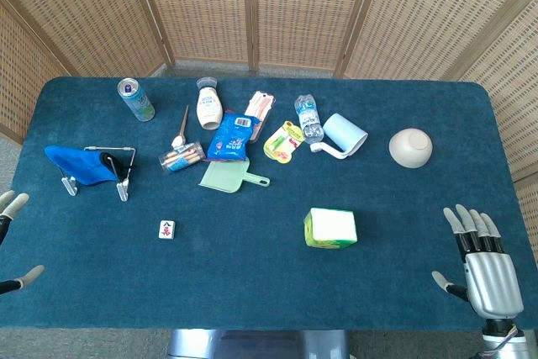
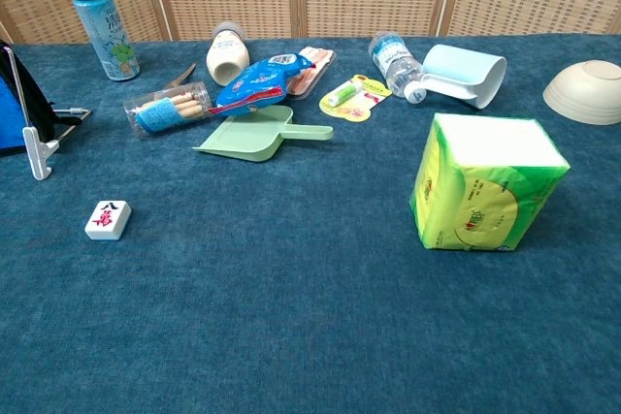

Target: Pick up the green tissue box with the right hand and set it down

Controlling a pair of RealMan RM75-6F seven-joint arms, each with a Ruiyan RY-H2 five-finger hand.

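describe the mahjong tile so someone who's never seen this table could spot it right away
Start at the blue cloth on its wire stand at the table's left side. Toward the near edge and a bit right of it, a mahjong tile lies alone on the felt. It is a small white block with red and dark marks on top, well apart from the clutter.

The green tissue box (image 1: pixel 330 228) sits on the blue felt tabletop (image 1: pixel 252 283) left of my right hand (image 1: pixel 486 271), with the white mahjong tile (image 1: pixel 166 229) farther left.

Blue table (image 1: pixel 252 292) bearing tissue box (image 1: pixel 330 228), bowl (image 1: pixel 411 147)
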